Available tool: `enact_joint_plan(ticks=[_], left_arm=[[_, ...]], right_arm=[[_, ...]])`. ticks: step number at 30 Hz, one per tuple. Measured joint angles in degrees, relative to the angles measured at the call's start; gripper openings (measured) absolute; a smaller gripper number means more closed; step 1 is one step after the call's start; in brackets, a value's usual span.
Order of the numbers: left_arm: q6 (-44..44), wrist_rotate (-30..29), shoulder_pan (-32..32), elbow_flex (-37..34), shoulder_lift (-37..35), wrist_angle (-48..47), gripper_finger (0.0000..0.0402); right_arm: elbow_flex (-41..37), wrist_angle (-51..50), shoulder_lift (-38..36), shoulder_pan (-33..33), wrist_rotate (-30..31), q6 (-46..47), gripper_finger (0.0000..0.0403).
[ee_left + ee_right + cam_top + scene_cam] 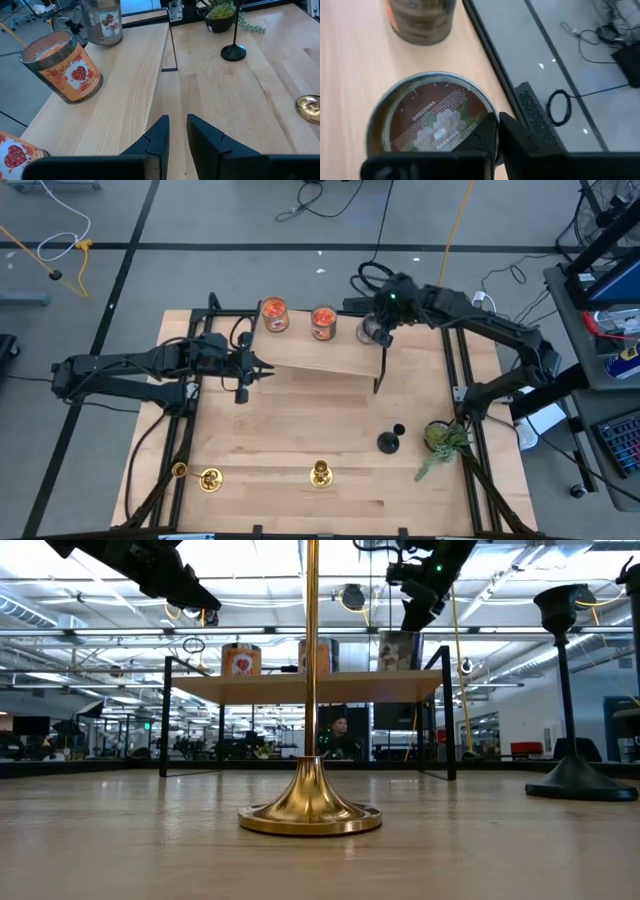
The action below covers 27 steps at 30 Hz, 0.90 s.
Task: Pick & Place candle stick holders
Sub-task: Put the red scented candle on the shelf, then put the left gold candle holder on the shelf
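Two brass candle stick holders stand near the table's near edge, one at the left [210, 478] and one in the middle [320, 473] [310, 810]. The black holder [389, 442] [580, 780] stands on its base to the right. My left gripper [250, 370] [177, 122] is narrowly open and empty over the left front of the wooden shelf [320, 355]. My right gripper [378, 330] [498, 120] is shut at the grey glass jar [430, 120] [400, 650] on the shelf's right end. My right gripper has the grey jar's rim [489, 106] on the side toward the table's far edge. One finger [487, 132] is inside the jar and the other [520, 140] outside. The fingers come from above, pointing down. The jar stands upright on the shelf.
Two orange jar candles [275, 315] [323, 323] stand on the shelf's far side. A small potted plant [440, 438] stands at the table's right. Black frame rails [463, 380] run along both table sides. Open wood lies between the shelf and the holders.
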Motion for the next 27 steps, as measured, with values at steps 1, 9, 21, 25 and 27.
enact_joint_plan(ticks=[1, 9, 21, 25, 27], left_arm=[[0.00, 0.00, -0.01, 0.00, 0.00, 0.01, 0.0074], [-0.04, 0.00, -0.02, 0.00, 0.00, 0.00, 0.0074], [-0.15, 0.00, -0.01, 0.00, 0.00, 0.01, 0.0074], [-0.15, 0.00, -0.01, 0.00, 0.00, 0.01, 0.0074], [-0.15, 0.02, 0.00, 0.00, 0.00, 0.01, 0.0074]], right_arm=[[0.00, -0.01, -0.02, -0.14, -1.04, 0.02, 0.0014], [0.00, 0.55, 0.07, -0.49, -1.90, -0.02, 0.0013], [-2.11, 6.09, 0.04, -0.47, -1.76, -3.54, 0.0065], [-3.12, 8.68, 0.04, -0.47, -1.77, -5.35, 0.0081], [-3.15, 9.84, 0.04, -0.22, -1.80, -6.00, 0.0087]])
